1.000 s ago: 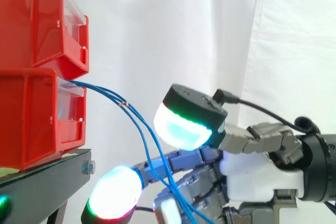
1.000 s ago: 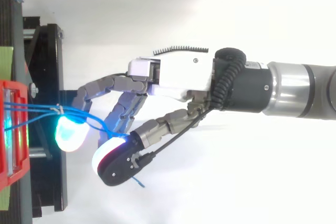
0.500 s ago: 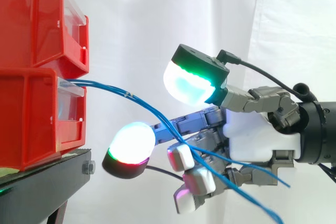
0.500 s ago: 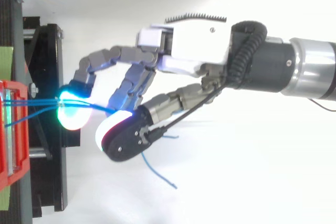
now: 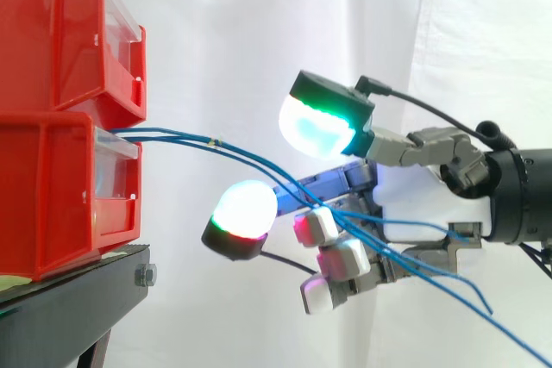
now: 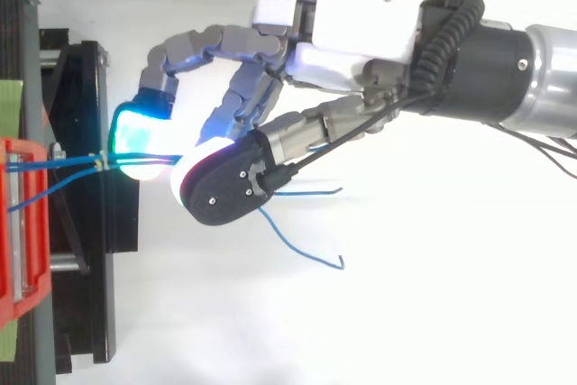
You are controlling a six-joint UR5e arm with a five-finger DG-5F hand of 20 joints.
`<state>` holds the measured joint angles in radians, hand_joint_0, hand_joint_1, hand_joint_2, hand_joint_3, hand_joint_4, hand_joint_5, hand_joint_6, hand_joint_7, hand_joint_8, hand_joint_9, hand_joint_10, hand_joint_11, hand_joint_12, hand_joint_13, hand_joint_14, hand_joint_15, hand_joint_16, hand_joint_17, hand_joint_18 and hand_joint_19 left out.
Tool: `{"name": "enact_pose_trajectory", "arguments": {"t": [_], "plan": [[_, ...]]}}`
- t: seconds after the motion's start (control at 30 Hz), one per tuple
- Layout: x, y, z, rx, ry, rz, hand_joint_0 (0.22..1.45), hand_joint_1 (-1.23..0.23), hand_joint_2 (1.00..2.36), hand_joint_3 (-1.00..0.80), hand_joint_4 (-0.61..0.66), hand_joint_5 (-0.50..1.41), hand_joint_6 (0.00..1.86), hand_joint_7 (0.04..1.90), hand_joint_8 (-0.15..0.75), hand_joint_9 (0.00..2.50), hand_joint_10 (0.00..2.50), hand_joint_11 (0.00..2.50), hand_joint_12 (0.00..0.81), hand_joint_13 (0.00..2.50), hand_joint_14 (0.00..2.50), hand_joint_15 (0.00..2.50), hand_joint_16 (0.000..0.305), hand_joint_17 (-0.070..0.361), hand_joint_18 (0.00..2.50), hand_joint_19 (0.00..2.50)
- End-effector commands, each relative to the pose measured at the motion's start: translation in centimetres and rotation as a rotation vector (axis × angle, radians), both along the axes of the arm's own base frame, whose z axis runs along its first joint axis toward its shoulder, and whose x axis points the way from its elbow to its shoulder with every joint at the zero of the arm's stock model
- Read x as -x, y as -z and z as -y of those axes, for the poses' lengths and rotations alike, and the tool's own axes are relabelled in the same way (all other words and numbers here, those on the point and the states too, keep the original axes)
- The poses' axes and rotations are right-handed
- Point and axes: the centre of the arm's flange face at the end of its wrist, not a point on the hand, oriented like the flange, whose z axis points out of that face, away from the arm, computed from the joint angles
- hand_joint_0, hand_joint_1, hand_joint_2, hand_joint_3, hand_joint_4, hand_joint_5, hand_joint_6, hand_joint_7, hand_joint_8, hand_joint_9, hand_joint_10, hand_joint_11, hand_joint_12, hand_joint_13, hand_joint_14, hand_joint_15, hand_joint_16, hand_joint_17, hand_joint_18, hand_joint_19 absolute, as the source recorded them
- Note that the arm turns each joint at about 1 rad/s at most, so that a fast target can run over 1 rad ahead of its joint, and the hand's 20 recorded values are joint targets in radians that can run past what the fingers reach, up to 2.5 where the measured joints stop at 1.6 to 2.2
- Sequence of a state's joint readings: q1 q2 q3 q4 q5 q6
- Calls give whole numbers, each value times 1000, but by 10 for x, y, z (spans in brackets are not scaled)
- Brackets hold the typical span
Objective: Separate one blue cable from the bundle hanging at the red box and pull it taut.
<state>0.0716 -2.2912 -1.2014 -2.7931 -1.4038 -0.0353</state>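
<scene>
Blue cables (image 5: 250, 159) are led out of the lower front of the red box (image 5: 60, 187) and drawn sideways from it, nearly level, because they are hooked by the hand (image 5: 414, 204), whose lower fingers (image 5: 341, 258) are curled round them. Thin, glossy strands are bound by a small tie (image 6: 104, 162) just off the box; no single strand is judged separated, and loose ends trail farther from the box.

The grey-and-white robot hand (image 5: 418, 208) reaches in level from the right on its black-and-silver wrist (image 6: 505, 65), palm turned sideways. Its fingers (image 5: 341, 256) are curled, with thin blue cables (image 6: 72, 162) hooked across them. One fingertip pad (image 5: 246, 211) glows white and red, and the upper pad (image 5: 317, 131) glows cyan and green.
</scene>
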Motion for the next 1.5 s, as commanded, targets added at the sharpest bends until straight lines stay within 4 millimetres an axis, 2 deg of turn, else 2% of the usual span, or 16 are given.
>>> {"name": "enact_pose_trajectory", "arguments": {"t": [0.0, 0.13, 0.4, 0.73, 0.8, 0.97, 1.07, 1.17, 1.3, 1.37, 1.47], "plan": [[3, -13, -2, 6, -3, 7, 640, -638, 1006, -428, 198, -131, 503, 1110, 276, 1146, 19, 847, 336, 1275, 27, 787, 33, 75, 854, 523], [1, -20, -6, 10, 1, 3, 652, -664, 1008, -409, 167, -124, 502, 1170, 275, 1172, 21, 868, 334, 1289, 27, 812, 34, 76, 867, 523], [0, -21, -12, 7, 23, 5, 671, -712, 1013, -324, 126, -116, 508, 1294, 277, 1181, 22, 911, 333, 1306, 28, 828, 34, 77, 882, 520], [-2, -22, -22, -29, 20, 16, 695, -711, 1020, -170, 112, -135, 608, 1179, 275, 1210, 20, 962, 333, 1339, 28, 867, 34, 77, 892, 538], [-2, -22, -22, -33, 20, 17, 694, -705, 1020, -184, 113, -136, 611, 1186, 278, 1209, 19, 964, 336, 1341, 29, 872, 35, 78, 895, 537], [-2, -22, -23, -33, 18, 14, 626, -697, 1010, -358, 122, -143, 630, 1175, 279, 1192, 22, 973, 341, 1338, 28, 870, 36, 81, 896, 551], [-2, -22, -23, -33, 18, 14, 617, -682, 1008, -384, 123, -151, 665, 1134, 283, 1192, 20, 971, 342, 1336, 25, 870, 37, 83, 897, 552], [-2, -22, -23, -33, 18, 14, 625, -655, 1013, -327, 119, -166, 737, 1049, 282, 1183, 20, 976, 349, 1332, 27, 865, 37, 84, 899, 547], [-2, -22, -23, -33, 18, 15, 628, -654, 1019, -173, 110, -184, 794, 1052, 301, 1147, 20, 1002, 360, 1320, 27, 858, 39, 88, 907, 540], [-2, -22, -24, -33, 17, 17, 652, -733, 1021, -113, 131, -202, 835, 994, 297, 1110, 19, 1040, 367, 1305, 27, 859, 39, 88, 904, 533], [-2, -22, -22, -33, 21, 17, 669, -773, 1023, -134, 136, -210, 848, 956, 294, 1097, 19, 1071, 365, 1293, 27, 864, 39, 87, 899, 531]]}}
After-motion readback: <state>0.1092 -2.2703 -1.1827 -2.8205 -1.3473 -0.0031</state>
